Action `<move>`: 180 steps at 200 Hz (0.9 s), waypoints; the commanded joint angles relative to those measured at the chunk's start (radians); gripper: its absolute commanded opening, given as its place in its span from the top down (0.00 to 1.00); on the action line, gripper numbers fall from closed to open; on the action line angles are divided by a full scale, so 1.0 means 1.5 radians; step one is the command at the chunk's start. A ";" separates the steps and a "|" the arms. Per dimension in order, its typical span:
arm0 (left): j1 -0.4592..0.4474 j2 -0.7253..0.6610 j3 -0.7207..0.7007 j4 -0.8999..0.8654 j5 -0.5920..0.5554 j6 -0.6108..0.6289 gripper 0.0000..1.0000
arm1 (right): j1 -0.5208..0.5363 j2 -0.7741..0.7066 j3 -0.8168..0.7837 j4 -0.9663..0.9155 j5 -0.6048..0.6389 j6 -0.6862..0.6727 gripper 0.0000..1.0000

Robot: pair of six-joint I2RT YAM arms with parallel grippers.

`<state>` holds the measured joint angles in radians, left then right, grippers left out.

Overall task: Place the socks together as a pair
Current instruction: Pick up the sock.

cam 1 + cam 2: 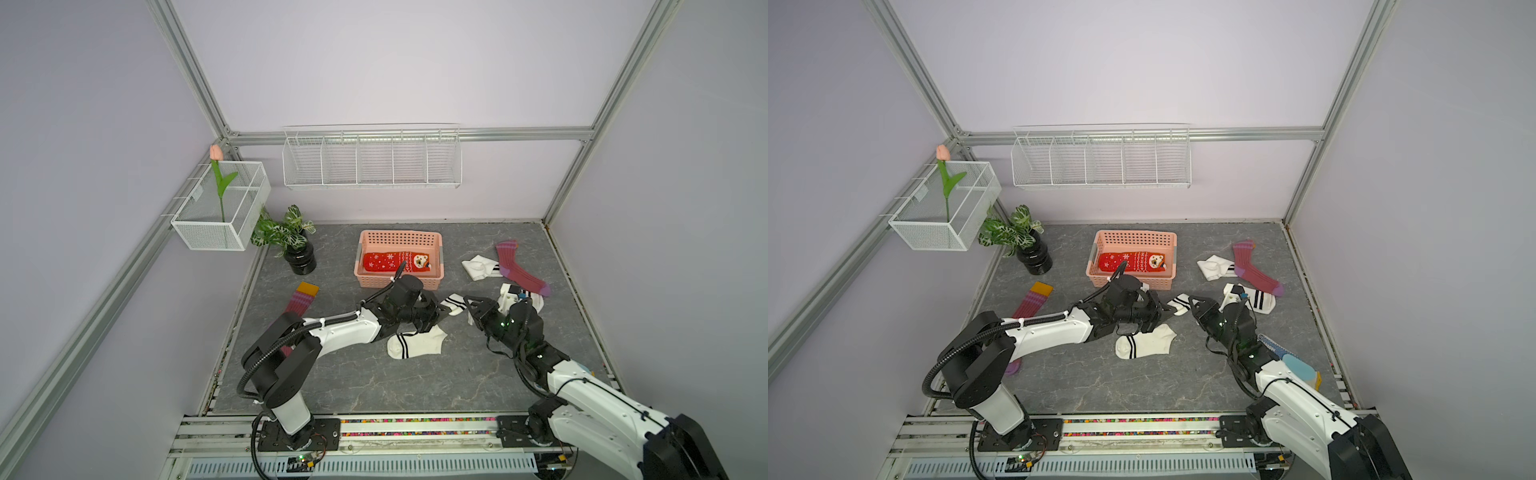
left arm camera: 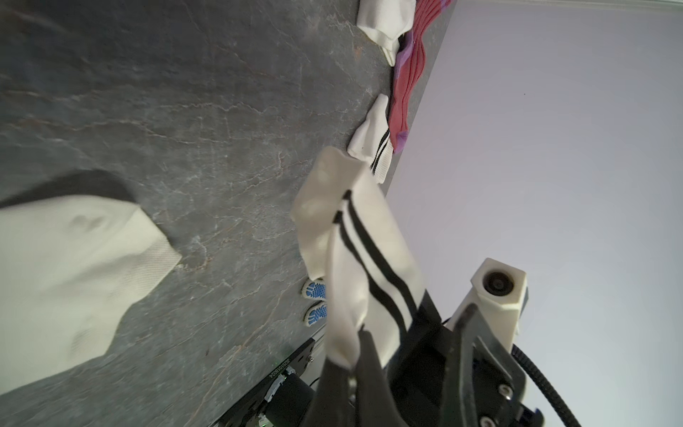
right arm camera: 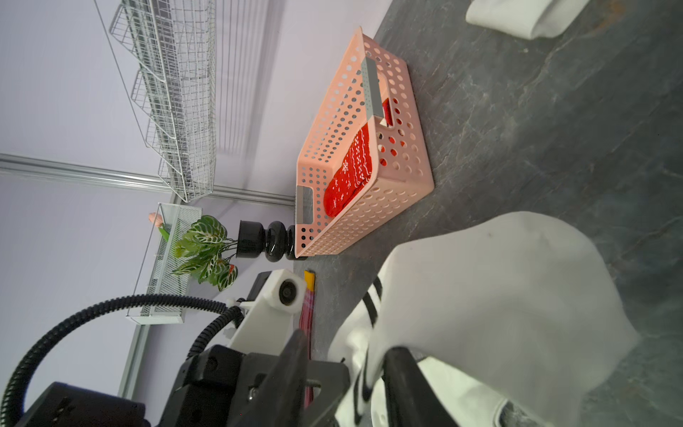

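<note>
First, nearest the robot's base, a flat white ankle sock with two black stripes (image 1: pixel 415 344) lies on the grey stone-patterned tabletop (image 1: pixel 353 386), partly hidden by the left arm. Just beyond it the left gripper (image 2: pixel 356 355) is clamped tight on the striped toe end of a matching white striped sock (image 2: pixel 369 251), whose cuff end hangs free above the table. The right gripper (image 3: pixel 347 355) meets that sock from the other side, its jaws parted with the cloth loose between them and, as far as the wrist view shows, gripping nothing. The step in hand looks like laying the held sock on its flat mate. Doing it well probably means the right arm backs straight off without snagging the fabric. The left arm then lowers toe over toe and lets the cuff end drape along the flat sock before releasing. Farther back lie another striped white sock (image 1: pixel 1262 301), a crumpled white sock (image 1: pixel 478 266) and a ribbed maroon sock with purple toe (image 1: pixel 519 266). Farthest, a pink perforated plastic basket (image 1: pixel 399 241) holds the red snowflake socks (image 1: pixel 384 262).
</note>
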<state>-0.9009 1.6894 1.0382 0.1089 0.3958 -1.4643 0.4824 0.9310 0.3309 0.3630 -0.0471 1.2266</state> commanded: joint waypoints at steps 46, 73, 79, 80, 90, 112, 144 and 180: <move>0.018 0.076 0.189 -0.191 0.028 0.168 1.00 | 0.000 -0.105 0.009 -0.268 0.048 -0.126 0.40; 0.018 0.114 0.270 -0.234 0.035 0.203 1.00 | -0.002 -0.175 -0.002 -0.353 0.100 -0.137 0.40; 0.018 0.123 0.286 -0.239 0.038 0.210 1.00 | -0.002 -0.194 0.000 -0.374 0.119 -0.141 0.41; 0.018 0.125 0.289 -0.239 0.039 0.211 1.00 | -0.002 -0.197 0.001 -0.378 0.122 -0.143 0.41; 0.018 0.141 0.321 -0.259 0.042 0.221 1.00 | -0.002 -0.223 0.010 -0.419 0.157 -0.158 0.41; 0.015 0.174 0.373 -0.248 0.065 0.208 1.00 | -0.002 -0.262 0.054 -0.525 0.243 -0.206 0.41; -0.005 0.188 0.440 -0.249 0.081 0.219 1.00 | -0.004 -0.263 0.093 -0.596 0.303 -0.234 0.41; 0.005 0.127 0.320 -0.259 0.051 0.276 1.00 | -0.005 -0.230 0.091 -0.567 0.287 -0.238 0.41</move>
<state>-0.9066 1.9461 1.6367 -0.2401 0.4980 -1.1358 0.4793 0.5491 0.4599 -0.4561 0.3531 0.9020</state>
